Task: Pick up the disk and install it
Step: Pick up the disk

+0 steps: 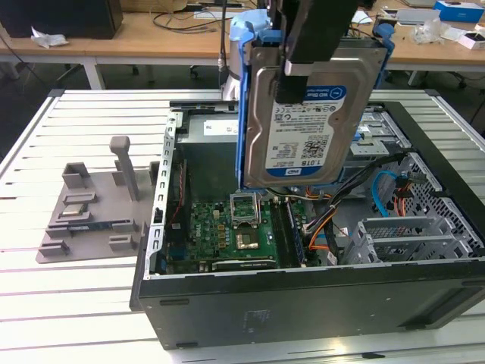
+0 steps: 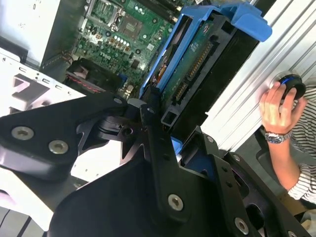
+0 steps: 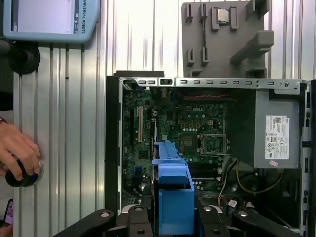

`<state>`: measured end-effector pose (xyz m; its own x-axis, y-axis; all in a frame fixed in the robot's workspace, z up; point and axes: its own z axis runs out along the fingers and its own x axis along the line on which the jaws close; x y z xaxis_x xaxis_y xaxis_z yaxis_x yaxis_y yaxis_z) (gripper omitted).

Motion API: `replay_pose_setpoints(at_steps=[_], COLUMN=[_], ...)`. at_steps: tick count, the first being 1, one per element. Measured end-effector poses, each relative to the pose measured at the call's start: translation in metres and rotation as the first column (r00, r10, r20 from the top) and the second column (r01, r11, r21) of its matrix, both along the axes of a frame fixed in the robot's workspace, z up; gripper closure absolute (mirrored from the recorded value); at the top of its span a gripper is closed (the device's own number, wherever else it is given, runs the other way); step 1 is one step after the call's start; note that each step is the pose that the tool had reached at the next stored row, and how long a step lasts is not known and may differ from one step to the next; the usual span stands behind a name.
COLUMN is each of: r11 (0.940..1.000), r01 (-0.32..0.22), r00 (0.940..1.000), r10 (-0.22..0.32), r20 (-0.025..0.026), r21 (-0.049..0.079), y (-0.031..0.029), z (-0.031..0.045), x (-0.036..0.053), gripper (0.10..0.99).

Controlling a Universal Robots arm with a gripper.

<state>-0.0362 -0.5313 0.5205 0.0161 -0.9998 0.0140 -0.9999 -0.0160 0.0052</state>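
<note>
Blue-railed disk (image 1: 307, 129) hangs clamped in the gripper (image 1: 294, 83) above the case (image 1: 303, 307), long axis near vertical.

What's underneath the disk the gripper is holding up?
Held in the gripper, the disk hangs above the open computer case. Its green motherboard and some cables show below. In the exterior view, the disk covers the case's rear part.

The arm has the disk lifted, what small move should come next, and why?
Probably shift toward the drive cage at the exterior view's right: the gripper holds the disk upright above the circuit board, not yet over the cage.
</note>
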Motion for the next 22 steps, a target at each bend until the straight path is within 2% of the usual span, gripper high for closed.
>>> replay_pose_setpoints(at_steps=[4,5,9,10,22], r11=[1.0000,1.0000,1.0000,1.0000,1.0000], r01=[0.000,0.000,0.000,0.000,0.000], r00=[1.0000,1.0000,1.0000,1.0000,1.0000], r10=[0.000,0.000,0.000,0.000,0.000], r20=[-0.0003,-0.0006,-0.0007,-0.0008,-0.0011], r21=[0.000,0.000,0.000,0.000,0.000], y=[0.0000,0.0000,0.0000,0.0000,0.0000], z=[0.0000,-0.0001,-0.0001,-0.0001,-0.0005], x=[0.0112,0.0171,0.0276,0.0328,0.0594], gripper=[0.722,0.722,0.722,0.722,0.722])
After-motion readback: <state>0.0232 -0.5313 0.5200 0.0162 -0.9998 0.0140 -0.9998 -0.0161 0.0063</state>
